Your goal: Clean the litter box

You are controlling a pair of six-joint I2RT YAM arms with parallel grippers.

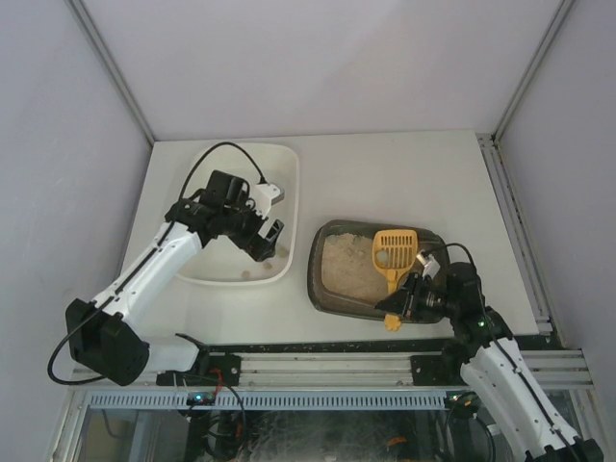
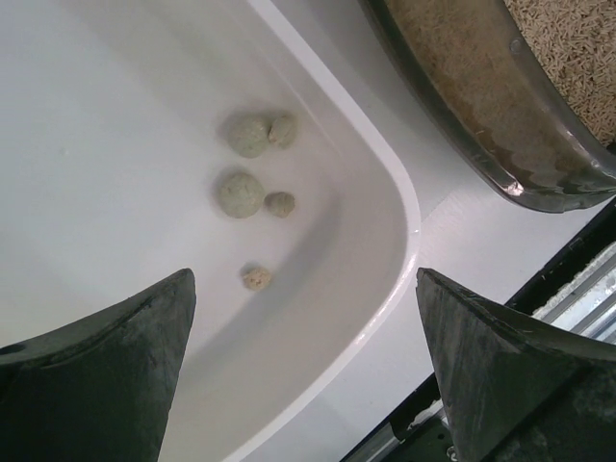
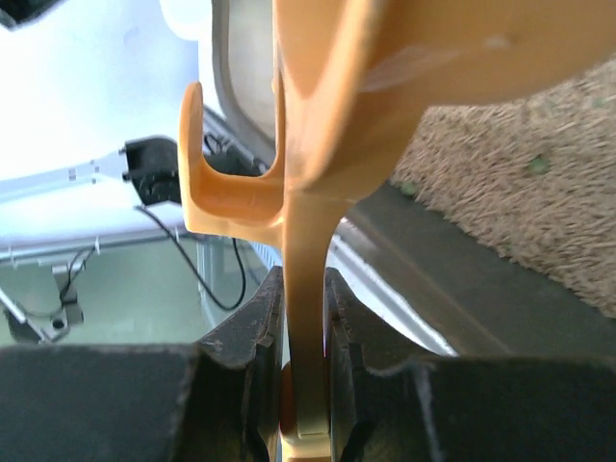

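The dark grey litter box (image 1: 325, 289) holds beige litter (image 1: 346, 262) at centre right; its rim also shows in the left wrist view (image 2: 462, 144) and the right wrist view (image 3: 462, 279). My right gripper (image 1: 409, 294) is shut on the handle of a yellow slotted scoop (image 1: 393, 252), whose head lies over the litter; the handle (image 3: 306, 318) sits clamped between the fingers. My left gripper (image 1: 272, 212) is open and empty above the cream-white tub (image 1: 289, 173). Several grey-green clumps (image 2: 241, 192) lie in the tub's corner.
The tub's rounded corner (image 2: 409, 221) lies close to the litter box, with a strip of white table (image 2: 462, 241) between them. A metal rail (image 1: 327, 366) runs along the near edge. White walls enclose the table on three sides.
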